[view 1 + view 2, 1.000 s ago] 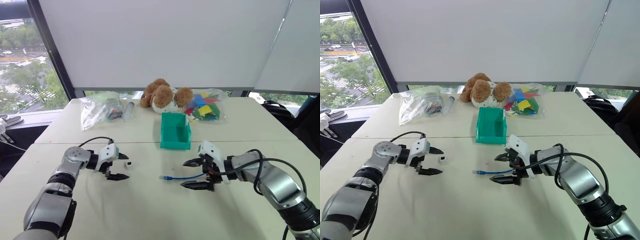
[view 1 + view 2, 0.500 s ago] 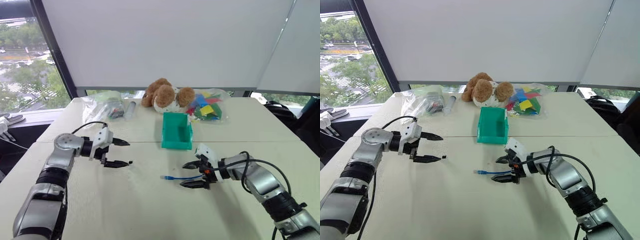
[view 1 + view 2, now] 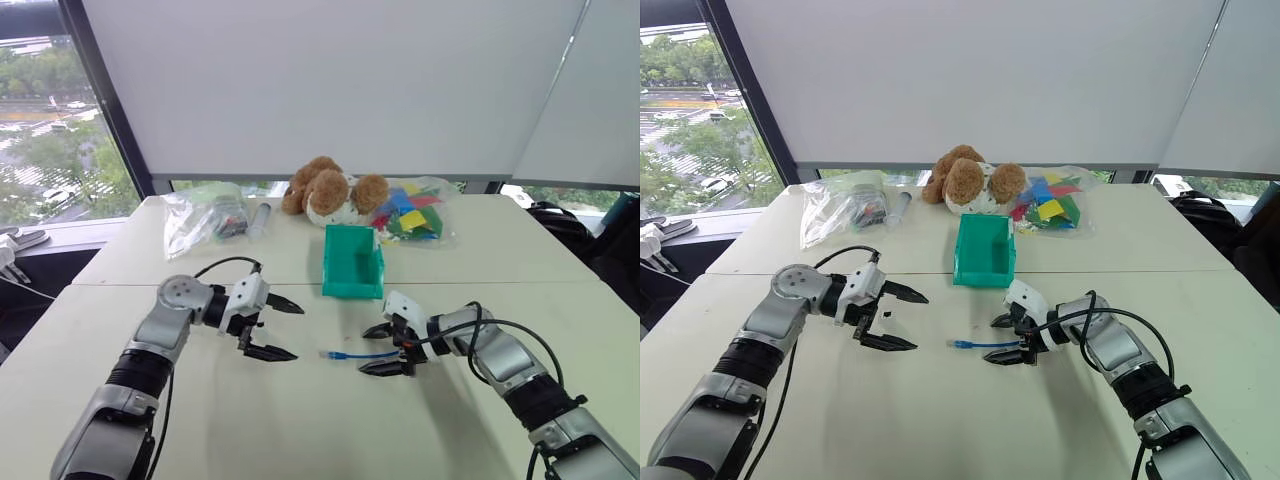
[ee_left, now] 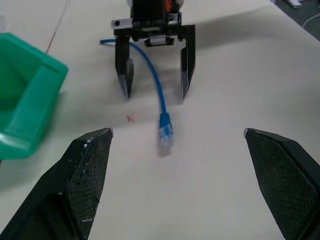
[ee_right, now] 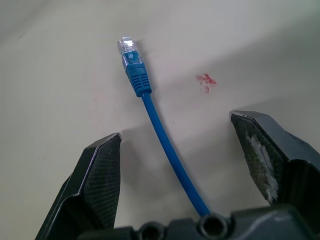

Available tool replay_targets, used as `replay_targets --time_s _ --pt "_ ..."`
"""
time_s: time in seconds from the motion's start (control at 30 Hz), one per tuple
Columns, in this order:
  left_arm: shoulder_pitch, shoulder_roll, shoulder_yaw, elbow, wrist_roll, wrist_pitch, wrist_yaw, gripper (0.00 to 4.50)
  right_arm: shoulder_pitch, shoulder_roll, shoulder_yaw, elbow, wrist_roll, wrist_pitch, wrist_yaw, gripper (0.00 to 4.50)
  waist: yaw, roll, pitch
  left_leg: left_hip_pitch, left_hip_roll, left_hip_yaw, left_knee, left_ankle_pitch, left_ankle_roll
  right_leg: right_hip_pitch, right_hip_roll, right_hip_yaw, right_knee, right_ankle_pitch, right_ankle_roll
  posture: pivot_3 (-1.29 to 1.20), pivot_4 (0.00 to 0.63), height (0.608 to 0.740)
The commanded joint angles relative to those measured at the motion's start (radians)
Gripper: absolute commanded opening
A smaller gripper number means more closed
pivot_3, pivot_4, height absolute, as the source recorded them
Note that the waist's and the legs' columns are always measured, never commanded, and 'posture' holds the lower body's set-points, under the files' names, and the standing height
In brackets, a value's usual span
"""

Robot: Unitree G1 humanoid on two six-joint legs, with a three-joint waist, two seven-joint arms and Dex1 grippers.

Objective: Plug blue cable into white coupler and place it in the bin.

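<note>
As the table [image 3: 300,420] stands: no step of the task is complete. The cable is not plugged in, nothing is gripped, and nothing of the task lies in the bin.
Bin [image 3: 350,285]: teal, upright, just beyond the two grippers and between them. The inside that shows looks empty.
Left gripper [image 3: 297,332]: fingers spread wide, holding nothing. It hangs above the table and points toward the cable's free end, a short way from it.
Right gripper [image 3: 364,350]: fingers well apart, one on each side of the cable. The fingers are not pressed against the cable, so it is not held.
Blue cable [image 3: 350,355]: lies flat on the table. It runs from between the right gripper's fingers toward the left gripper.
Plug [image 5: 131,57]: bare, resting on the table, with nothing fitted on it.
White coupler: cannot be placed with confidence in any view. It is not between the left fingers.
Remaining, by judgement: grip the cable, find and grip the coupler, mate them, then put the assembly in the bin.
Head views: give the overall layout of bin, grippers and cable.
Left wrist view: shows the right fingers straddling the cable and a corner of the bin.
Right wrist view: shows the plug's clear tip and a small red mark [image 5: 205,81] on the table beside it.
</note>
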Motion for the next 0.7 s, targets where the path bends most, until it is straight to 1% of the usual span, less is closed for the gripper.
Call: replay_targets --time_s 0.03,0.1,0.13,0.17,0.2,0.23,0.27,0.3,0.47,0.6,0.7 --pt "-0.006 -0.002 -0.009 0.002 0.004 -0.030 0.006 4.36 -0.014 0.002 0.006 0.000 -0.031 -0.024 0.006 3.56 0.000 0.000 0.000 0.000 0.000 0.000 0.000 0.000 0.000 0.000 0.000 0.000 0.000 0.000 0.000 0.00 0.150 0.740" --pt "-0.008 -0.001 -0.012 0.009 0.002 -0.037 0.010 4.37 -0.006 0.005 0.013 -0.005 -0.042 -0.031 0.010 2.94 0.001 0.000 0.000 0.000 0.000 0.000 0.000 0.000 0.000 0.000 0.000 0.000 0.000 0.000 0.000 0.00 0.150 0.740" --pt "-0.008 0.001 -0.013 0.011 0.001 -0.040 0.011 4.37 -0.002 0.005 0.016 -0.010 -0.047 -0.031 0.013 2.39 0.001 0.000 0.000 0.000 0.000 0.000 0.000 0.000 0.000 0.000 0.000 0.000 0.000 0.000 0.000 0.00 0.150 0.740" --pt "-0.008 0.003 -0.013 0.012 0.000 -0.042 0.012 4.37 0.002 0.007 0.018 -0.017 -0.048 -0.028 0.017 1.97 0.001 0.000 0.000 0.000 0.000 0.000 0.000 0.000 0.000 0.000 0.000 0.000 0.000 0.000 0.000 0.00 0.150 0.740" --pt "-0.006 0.004 -0.012 0.012 -0.001 -0.042 0.012 4.37 0.005 0.009 0.019 -0.022 -0.048 -0.024 0.022 1.33 0.001 0.000 0.000 0.000 0.000 0.000 0.000 0.000 0.000 0.000 0.000 0.000 0.000 0.000 0.000 0.00 0.150 0.740" --pt "-0.004 0.007 -0.011 0.011 -0.003 -0.040 0.013 4.37 0.008 0.010 0.020 -0.026 -0.048 -0.021 0.025 0.90 0.001 0.000 0.000 0.000 0.000 0.000 0.000 0.000 0.000 0.000 0.000 0.000 0.000 0.000 0.000 0.00 0.150 0.740" --pt "-0.001 0.009 -0.011 0.010 -0.003 -0.039 0.013 4.37 0.008 0.012 0.020 -0.027 -0.049 -0.019 0.025 0.34 0.001 0.000 0.000 0.000 0.000 0.000 0.000 0.000 0.000 0.000 0.000 0.000 0.000 0.000 0.000 0.00 0.150 0.740" --pt "0.004 0.013 -0.012 0.007 -0.002 -0.038 0.012 4.37 0.009 0.013 0.021 -0.026 -0.051 -0.019 0.026 0.10 0.001 0.000 0.000 0.000 0.000 0.000 0.000 0.000 0.000 0.000 0.000 0.000 0.000 0.000 0.000 0.00 0.150 0.740" --pt "0.021 0.021 -0.017 -0.014 -0.006 -0.022 0.008 4.37 0.015 0.004 0.011 -0.075 -0.041 0.014 0.036 0.10 0.000 0.000 0.000 0.000 0.000 0.000 0.000 0.000 0.000 0.000 0.000 0.000 0.000 0.000 0.000 0.00 0.150 0.740" --pt "0.030 0.018 -0.025 -0.021 -0.007 -0.014 0.003 4.37 0.048 -0.013 0.008 -0.201 -0.018 0.069 0.053 0.10 0.003 0.000 0.000 0.000 0.000 0.000 0.000 0.000 0.000 0.000 0.000 0.000 0.000 0.000 0.000 0.00 0.150 0.740" --pt "0.033 0.010 -0.036 -0.026 -0.005 -0.011 -0.004 4.37 0.066 -0.010 0.019 -0.253 -0.023 0.094 0.055 0.10 0.003 0.000 0.000 0.000 0.000 0.000 0.000 0.000 0.000 0.000 0.000 0.000 0.000 0.000 0.000 0.00 0.150 0.740"
